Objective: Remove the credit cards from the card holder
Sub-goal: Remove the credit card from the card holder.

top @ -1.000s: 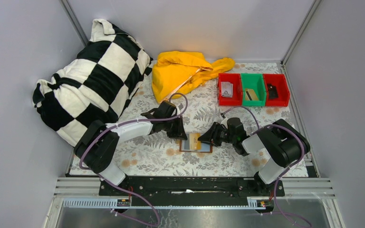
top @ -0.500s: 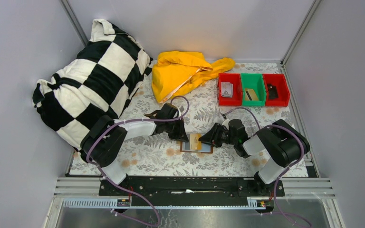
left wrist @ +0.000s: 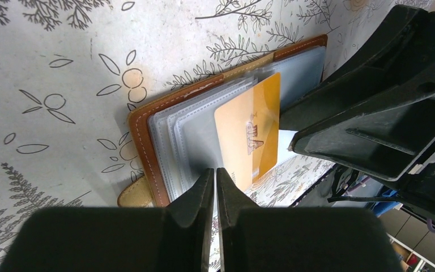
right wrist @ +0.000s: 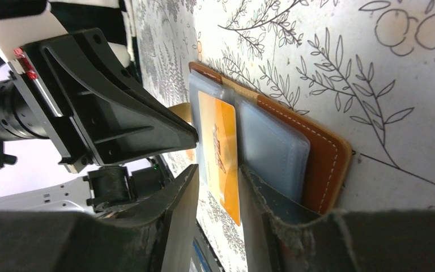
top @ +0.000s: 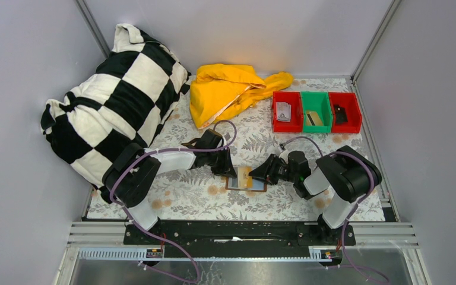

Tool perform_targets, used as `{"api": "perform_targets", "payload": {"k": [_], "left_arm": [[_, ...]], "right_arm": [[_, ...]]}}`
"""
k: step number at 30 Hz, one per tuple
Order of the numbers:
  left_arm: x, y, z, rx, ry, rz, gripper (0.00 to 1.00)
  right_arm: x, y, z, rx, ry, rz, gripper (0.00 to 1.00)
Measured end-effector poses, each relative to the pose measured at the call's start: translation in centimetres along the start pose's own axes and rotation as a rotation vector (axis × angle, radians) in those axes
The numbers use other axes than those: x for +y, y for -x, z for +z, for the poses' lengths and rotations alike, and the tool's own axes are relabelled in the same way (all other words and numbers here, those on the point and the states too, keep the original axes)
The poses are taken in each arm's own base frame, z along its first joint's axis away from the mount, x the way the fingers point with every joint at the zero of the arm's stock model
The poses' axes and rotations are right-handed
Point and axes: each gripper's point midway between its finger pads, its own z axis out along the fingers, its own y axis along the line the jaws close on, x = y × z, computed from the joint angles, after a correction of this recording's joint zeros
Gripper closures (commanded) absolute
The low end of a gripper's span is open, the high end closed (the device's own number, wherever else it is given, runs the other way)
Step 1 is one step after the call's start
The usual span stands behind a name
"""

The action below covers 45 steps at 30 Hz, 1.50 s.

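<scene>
On the table with the grey leafy cloth [top: 178, 199], the two black robot arms meet in the middle. The small brown leather card holder [left wrist: 143, 133] lies open and flat between them. The left gripper [left wrist: 215, 180] comes at it from the far left side. The right gripper [right wrist: 220, 174] comes at it from the right. Both are right at the card holder, so neither one has far to go. Clear plastic pockets [left wrist: 184, 139] fan out inside the brown cover. One flat gold credit card [left wrist: 250, 133] sticks partly out of a pocket, on the side where the right gripper is. The left gripper is pinched tight with nothing between its fingers. Its tip is down on the pockets, just beside the card's corner, and I think it is pinning the card holder to the table. The right gripper's jaws stand apart. From the right wrist camera, the card's long side points straight at those jaws, and its short end sits in the gap between them. I cannot tell if the fingers touch the card yet. So the right gripper is the one lined up for the card. I think it needs to squeeze that end and pull across the card's long side, away from the left gripper.
</scene>
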Motion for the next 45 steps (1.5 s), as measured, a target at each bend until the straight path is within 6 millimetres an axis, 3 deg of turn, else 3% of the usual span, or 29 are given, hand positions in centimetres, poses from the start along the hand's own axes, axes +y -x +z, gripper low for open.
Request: {"api": "perform_targets", "payload": {"k": [19,45], "left_arm": [[-0.06,-0.02,0.20,0.005,-0.007,-0.003,0.91],[-0.43,0.01,0.70,0.029,-0.029,-0.004,0.92]], "right_arm": [[-0.24,-0.18,-0.18,-0.024,0.139,0.157,0.64],[-0.39,-0.51,0.01,0.008,0.144,0.167,0.73]]}}
